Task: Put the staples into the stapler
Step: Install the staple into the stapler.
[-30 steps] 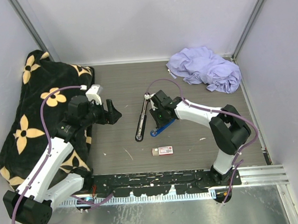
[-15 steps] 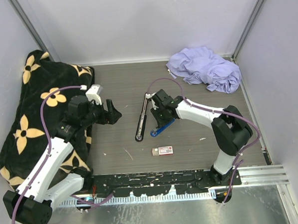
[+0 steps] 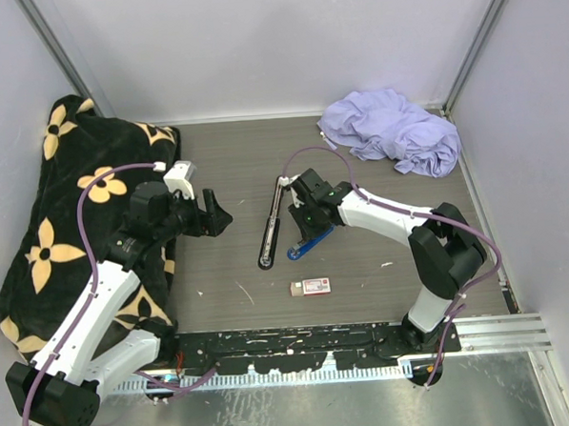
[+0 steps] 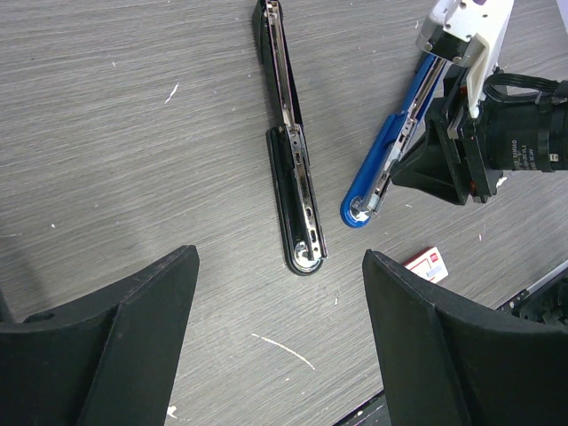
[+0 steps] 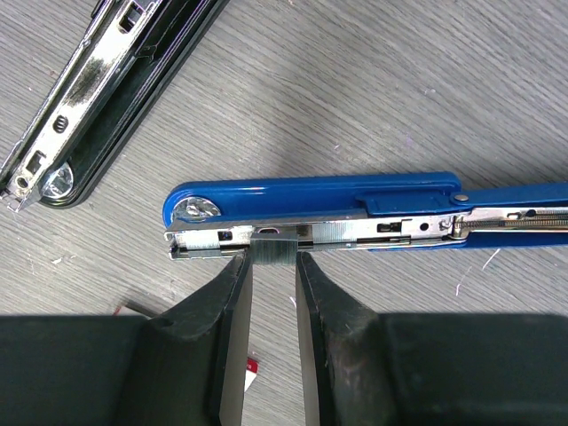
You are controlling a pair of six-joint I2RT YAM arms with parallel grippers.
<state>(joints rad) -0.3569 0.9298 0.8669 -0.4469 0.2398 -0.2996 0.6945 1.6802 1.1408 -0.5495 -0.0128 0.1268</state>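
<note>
**Fig. — Workspace seen from above and from both wrists.**

**Edges and room.** Pale walls [image 3: 256,43] close in the table [image 3: 234,158] at the back and sides. A flowered blanket [image 3: 65,215] covers the left edge, and a purple cloth [image 3: 390,131] fills the back right corner. I see bare wood behind the staplers and between the two arms.

The black stapler [image 4: 297,186] lies opened flat just left of the blue stapler [image 5: 311,191], and the two do not touch. The staples box [image 3: 310,287] lies flat toward the front edge, near the blue stapler's rounded end but apart from it.

**Grippers.** The right gripper [image 5: 273,266] has its jaws narrowed on a short silvery staple strip [image 5: 273,241]. The strip sits against the blue stapler's open metal channel, close to the rounded end. The left gripper [image 3: 215,212] has its jaws spread wide with nothing between them, and hangs above the wood left of the black stapler.

**Surface.** Grey wood grain with pale flecks and scratches.

**Change against one second earlier** — the right arm's elbow has swung slightly toward the right wall, while its gripper stays at the blue stapler. The left arm, both staplers and the box lie as they did.
</note>
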